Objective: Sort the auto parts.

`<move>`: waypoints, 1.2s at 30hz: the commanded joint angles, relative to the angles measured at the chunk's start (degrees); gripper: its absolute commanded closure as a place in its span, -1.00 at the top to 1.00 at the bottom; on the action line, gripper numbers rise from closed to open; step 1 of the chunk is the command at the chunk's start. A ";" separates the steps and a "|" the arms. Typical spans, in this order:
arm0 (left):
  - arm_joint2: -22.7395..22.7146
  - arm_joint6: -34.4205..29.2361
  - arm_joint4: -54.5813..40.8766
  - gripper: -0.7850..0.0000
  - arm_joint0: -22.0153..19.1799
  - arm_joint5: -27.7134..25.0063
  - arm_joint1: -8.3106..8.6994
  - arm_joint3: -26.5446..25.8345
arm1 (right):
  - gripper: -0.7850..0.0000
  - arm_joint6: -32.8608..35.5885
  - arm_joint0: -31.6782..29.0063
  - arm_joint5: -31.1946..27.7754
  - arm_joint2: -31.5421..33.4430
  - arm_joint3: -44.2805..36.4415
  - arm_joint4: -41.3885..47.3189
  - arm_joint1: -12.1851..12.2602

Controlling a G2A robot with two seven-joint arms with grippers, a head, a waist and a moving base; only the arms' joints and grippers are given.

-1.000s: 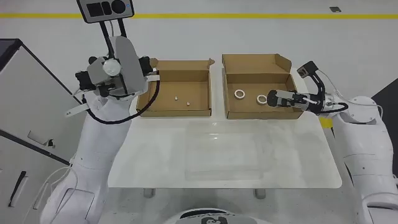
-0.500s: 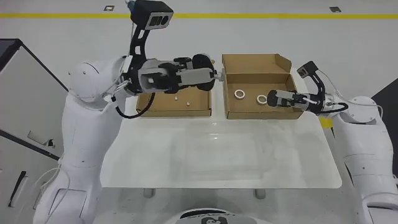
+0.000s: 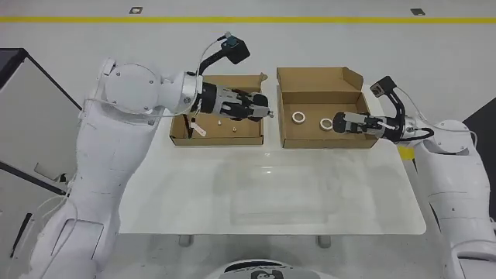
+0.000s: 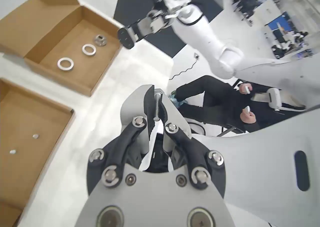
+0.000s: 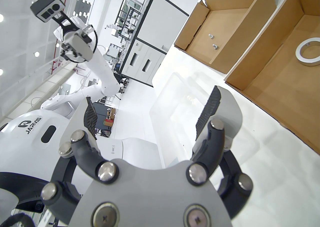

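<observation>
Bolt, small, silver, threaded metal [image 4: 156, 106]: pinched along its shank by the left gripper [image 4: 155, 92], jaws pressed together on it, above the edge of the open brown cardboard box [image 3: 217, 142] that faces the second brown cardboard box [image 3: 310, 144] holding flat silver rings [image 3: 297, 116]. Judged light, rigid and sturdy, but slick and apt to roll or pivot; best taken across the threads at mid-shank. Right gripper [image 5: 152, 102]: spread wide, carrying nothing, over the ring box near its outer edge.
</observation>
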 commanded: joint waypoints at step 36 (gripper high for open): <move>26.87 11.61 42.01 -1.00 -16.04 19.89 -6.52 45.48 | 1.00 0.00 0.00 0.00 0.00 0.00 0.02 0.00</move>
